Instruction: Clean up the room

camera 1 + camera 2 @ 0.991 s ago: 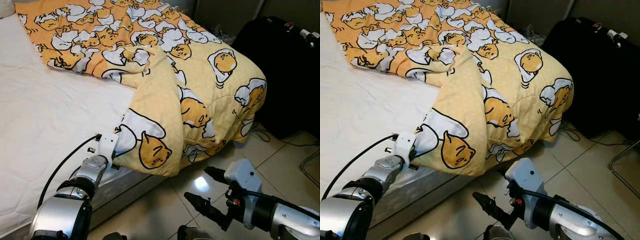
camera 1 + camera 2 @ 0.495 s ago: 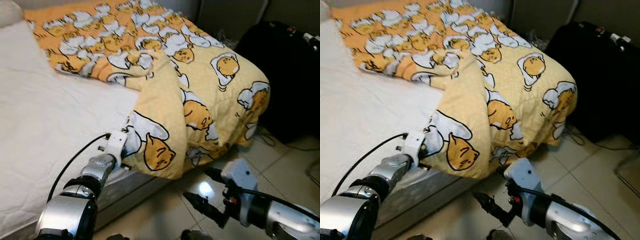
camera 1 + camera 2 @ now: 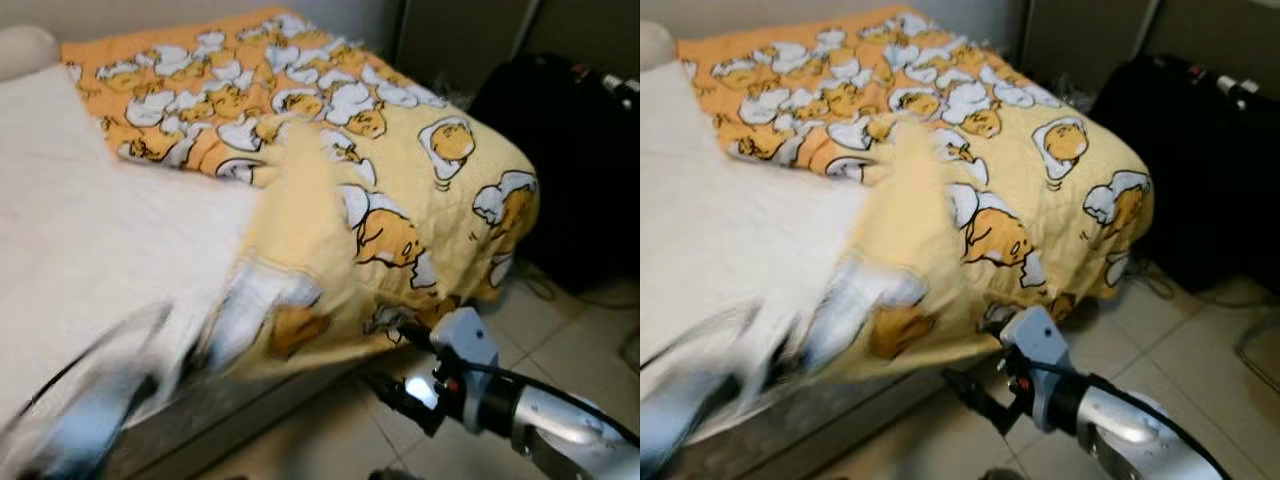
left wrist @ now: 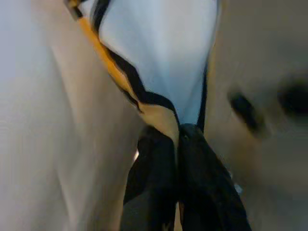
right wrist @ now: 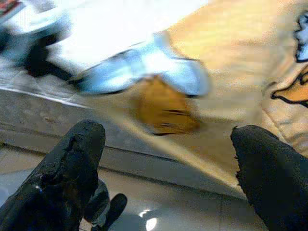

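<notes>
The bed-making is only begun: the near left part of the white mattress (image 3: pixel 90 230) lies bare. The left claw (image 4: pixel 175 144), clenched on a corner of the yellow blanket (image 3: pixel 400 170), shows blurred at the bed's near edge. The blanket lies mostly flat over the bed's far and right side and needs spreading further. The right claw (image 5: pixel 163 168) hangs released over the floor (image 3: pixel 560 350).
</notes>
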You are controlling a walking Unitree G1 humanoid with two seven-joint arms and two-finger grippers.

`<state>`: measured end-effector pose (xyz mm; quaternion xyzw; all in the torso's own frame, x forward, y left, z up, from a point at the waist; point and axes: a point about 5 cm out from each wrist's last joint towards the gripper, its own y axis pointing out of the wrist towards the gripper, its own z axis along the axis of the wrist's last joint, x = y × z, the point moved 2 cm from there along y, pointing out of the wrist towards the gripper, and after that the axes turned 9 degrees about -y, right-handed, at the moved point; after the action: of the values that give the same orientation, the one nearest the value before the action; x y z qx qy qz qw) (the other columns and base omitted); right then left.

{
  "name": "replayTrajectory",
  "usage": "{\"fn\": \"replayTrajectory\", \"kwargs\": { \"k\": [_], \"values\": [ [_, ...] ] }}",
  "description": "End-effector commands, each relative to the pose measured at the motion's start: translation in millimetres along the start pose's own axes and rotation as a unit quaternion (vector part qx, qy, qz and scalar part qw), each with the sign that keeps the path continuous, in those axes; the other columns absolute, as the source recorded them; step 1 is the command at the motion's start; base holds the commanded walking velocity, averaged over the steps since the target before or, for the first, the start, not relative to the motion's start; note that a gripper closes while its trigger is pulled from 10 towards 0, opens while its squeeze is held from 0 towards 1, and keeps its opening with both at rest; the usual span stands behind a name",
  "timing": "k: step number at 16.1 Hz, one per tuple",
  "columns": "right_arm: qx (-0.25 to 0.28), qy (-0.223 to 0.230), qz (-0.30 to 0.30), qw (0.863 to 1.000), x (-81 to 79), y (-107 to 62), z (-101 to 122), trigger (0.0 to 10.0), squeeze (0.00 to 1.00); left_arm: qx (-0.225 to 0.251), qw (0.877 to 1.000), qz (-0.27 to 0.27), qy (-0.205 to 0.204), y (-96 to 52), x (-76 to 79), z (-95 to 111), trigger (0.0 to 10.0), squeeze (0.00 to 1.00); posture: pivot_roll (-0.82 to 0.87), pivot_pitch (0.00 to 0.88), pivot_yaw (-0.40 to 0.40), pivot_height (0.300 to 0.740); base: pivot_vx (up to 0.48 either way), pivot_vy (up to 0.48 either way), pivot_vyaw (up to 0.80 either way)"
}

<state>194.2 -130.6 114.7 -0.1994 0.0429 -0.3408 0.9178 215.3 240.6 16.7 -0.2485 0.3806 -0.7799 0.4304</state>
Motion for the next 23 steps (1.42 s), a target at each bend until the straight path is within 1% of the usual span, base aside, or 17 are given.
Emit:
{"fn": "replayTrajectory", "kwargs": {
  "k": [1,2,3,4,6,7,8,9,10,15,16,17,18,19,20,21,23],
  "values": [
    [0.002,-0.007,-0.006,1.0,2.7,-1.0,0.8,10.0,0.0,-0.046,0.998,-0.032,0.034,-17.0,10.6,-11.4,0.0,0.0,-0.06,0.039,0.055,0.74,0.0,0.0,0.0],
    [0.001,-0.007,-0.006,1.0,2.8,-1.5,0.1,10.0,0.0,-0.083,0.994,-0.051,0.042,-28.8,16.3,-27.5,0.0,0.0,-0.06,0.045,0.056,0.74,0.0,0.0,0.0],
    [-0.001,-0.007,-0.005,1.0,2.3,-2.0,-1.0,10.0,0.0,-0.141,0.985,-0.089,0.054,-45.4,27.5,-47.1,0.0,0.0,-0.06,0.048,0.055,0.74,0.0,0.0,0.0],
    [-0.002,-0.007,-0.002,1.0,1.3,-1.4,-1.8,10.0,0.0,-0.195,0.97,-0.132,0.059,-55.6,39.1,-65.5,0.0,0.0,-0.05,0.051,0.055,0.74,0.0,0.0,0.0],
    [-0.002,-0.008,0.0,1.0,0.4,-1.3,-2.1,10.0,0.0,-0.244,0.955,-0.149,0.077,-61.3,44.2,-84.9,0.0,0.0,-0.06,0.053,0.053,0.74,0.0,0.0,0.0],
    [-0.003,-0.009,0.002,1.0,0.2,-1.5,-2.4,10.0,0.0,-0.266,0.948,-0.146,0.1,-62.3,44.4,-95.0,2.4,0.0,-0.06,0.055,0.052,0.74,0.0,0.0,0.0],
    [-0.004,-0.009,0.003,1.0,0.6,-1.7,-3.0,10.0,0.0,-0.242,0.956,-0.12,0.117,-55.3,40.5,-87.6,10.0,0.0,-0.06,0.056,0.051,0.74,0.0,0.0,0.0],
    [-0.005,-0.01,0.004,1.0,0.9,-1.5,-3.6,10.0,0.0,-0.215,0.965,-0.116,0.099,-49.6,40.1,-75.9,10.0,0.01,-0.06,0.056,0.046,0.74,0.0,0.0,0.0],
    [-0.006,-0.013,0.009,1.0,0.5,-0.9,-4.0,10.0,0.0,-0.169,0.973,-0.137,0.072,-43.4,43.4,-49.8,10.0,1.0,-0.06,0.057,0.046,0.74,0.0,0.0,0.0],
    [-0.006,-0.011,0.009,1.0,-1.9,-1.1,-5.1,10.0,0.0,-0.139,0.972,-0.181,0.062,-34.7,50.2,-34.2,10.0,1.0,-0.06,0.052,0.055,0.74,0.0,0.0,0.0],
    [-0.005,-0.01,0.007,1.0,-1.7,-1.2,-5.2,10.0,0.0,-0.097,0.982,-0.157,0.046,-31.5,42.4,-19.2,10.0,1.0,-0.06,0.053,0.057,0.74,0.0,0.0,0.0],
    [-0.004,-0.01,0.005,1.0,-1.5,-1.3,-5.2,10.0,0.0,-0.042,0.99,-0.133,0.026,-37.0,35.6,2.4,10.0,1.0,-0.06,0.052,0.056,0.74,0.0,0.0,0.0],
    [-0.004,-0.009,0.005,1.0,-1.6,-1.2,-5.2,10.0,0.0,0.005,0.994,-0.112,0.015,-33.9,30.5,23.3,10.0,1.0,-0.06,0.052,0.056,0.74,0.0,0.0,0.0],
    [-0.004,-0.008,0.006,1.0,-1.8,0.1,-5.9,10.0,0.0,0.077,0.994,-0.074,-0.007,-25.3,20.9,51.6,10.0,1.0,-0.05,0.052,0.044,0.74,0.0,0.0,0.0],
    [-0.004,-0.008,0.007,1.0,-2.0,1.2,-6.1,10.0,0.0,0.114,0.992,-0.053,-0.027,-20.6,15.4,64.5,10.0,1.0,-0.05,0.054,0.041,0.74,0.0,0.0,0.0],
    [-0.003,-0.009,0.009,1.0,-2.6,3.5,-5.0,10.0,0.0,0.173,0.982,-0.01,-0.07,-11.3,4.1,83.4,10.0,1.0,-0.06,0.056,0.035,0.74,0.0,0.0,0.0],
    [0.002,-0.01,0.011,1.0,-1.4,6.7,-2.0,10.0,0.0,0.184,0.979,0.058,-0.067,9.6,-9.7,97.8,10.0,1.0,-0.06,0.06,0.026,0.74,0.0,0.0,0.0]
  ]
}}
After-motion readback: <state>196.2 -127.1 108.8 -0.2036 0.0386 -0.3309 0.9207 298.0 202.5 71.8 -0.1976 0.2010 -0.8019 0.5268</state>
